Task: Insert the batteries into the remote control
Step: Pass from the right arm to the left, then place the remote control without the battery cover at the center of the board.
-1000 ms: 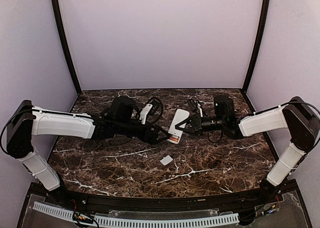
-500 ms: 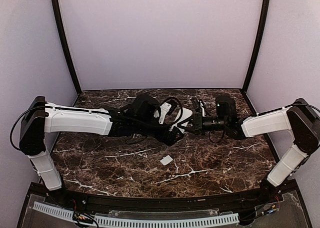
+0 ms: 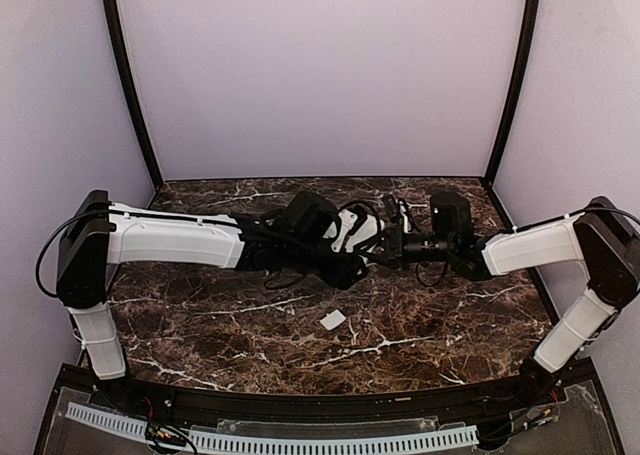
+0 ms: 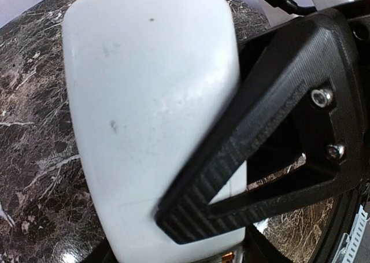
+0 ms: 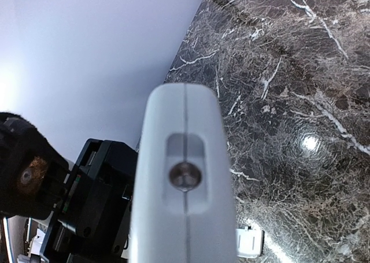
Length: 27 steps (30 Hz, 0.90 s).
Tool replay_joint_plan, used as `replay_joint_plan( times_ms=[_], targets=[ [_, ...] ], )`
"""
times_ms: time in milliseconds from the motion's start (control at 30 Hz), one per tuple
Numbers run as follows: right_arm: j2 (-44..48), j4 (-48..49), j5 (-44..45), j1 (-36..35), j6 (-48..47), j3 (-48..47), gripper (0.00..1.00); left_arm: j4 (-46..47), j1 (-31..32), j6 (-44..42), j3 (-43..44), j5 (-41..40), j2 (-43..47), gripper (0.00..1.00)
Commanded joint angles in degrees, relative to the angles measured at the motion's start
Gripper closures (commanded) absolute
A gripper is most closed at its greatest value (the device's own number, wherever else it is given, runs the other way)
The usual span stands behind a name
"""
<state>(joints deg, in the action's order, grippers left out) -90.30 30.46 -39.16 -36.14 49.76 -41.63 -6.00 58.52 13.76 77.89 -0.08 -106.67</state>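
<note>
Marble table (image 3: 200, 325) lies under the remote (image 4: 150, 101), which the right gripper (image 3: 386, 244) pinches at one end. Since before, the left gripper (image 3: 354, 257) has come across; its fingers are at the remote's sides, perhaps not yet gripping.

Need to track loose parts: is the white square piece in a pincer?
No, the white square piece lies alone on the table.

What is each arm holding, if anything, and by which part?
The right jaws hold the remote by its lens end. One right finger lies across its white back; whether the left jaws grip it cannot be told.
</note>
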Motion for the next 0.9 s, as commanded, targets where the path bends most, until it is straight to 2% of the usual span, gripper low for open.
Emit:
replay_joint_plan(
  times_ms=[0,133,200,267,400,600,700,867],
  targets=[
    [2.51,1.3,-1.27,-0.1,-0.45,1.77,0.88,-3.95,-0.49,-2.84,1.21,-0.88,0.15,0.47],
    [3.51,1.29,-2.37,1.16,-0.28,3.1,0.7,-4.64,-0.48,-6.36,0.65,1.74,0.69,0.61],
    [4.44,1.25,-3.19,2.24,-0.27,4.06,0.59,-4.98,-0.61,-9.86,-0.14,3.38,1.62,0.64],
    [5.44,1.04,-3.77,3.32,-0.38,5.32,0.45,-5.51,-0.99,-13.85,-0.9,4.14,2.73,0.65],
    [7.61,-1.01,-4.6,5.15,-1.86,7.33,0.3,-9.71,-3.59,-21.89,-0.31,8.15,3.31,0.65],
    [10.43,-4.14,-5.71,8.46,-5.17,10.33,0.24,-21.75,-10.07,-29.76,6.46,16.07,-0.52,0.62],
    [11.54,-5.06,-6.17,10.08,-6.5,11.62,0.24,-29.4,-10.71,-34.5,10.68,14.89,-4.61,0.61],
    [11.98,-5.69,-6.45,11.76,-7.75,12.03,0.24,-37.73,-11.55,-35.38,18.79,10.75,-11.53,0.61]
  ],
)
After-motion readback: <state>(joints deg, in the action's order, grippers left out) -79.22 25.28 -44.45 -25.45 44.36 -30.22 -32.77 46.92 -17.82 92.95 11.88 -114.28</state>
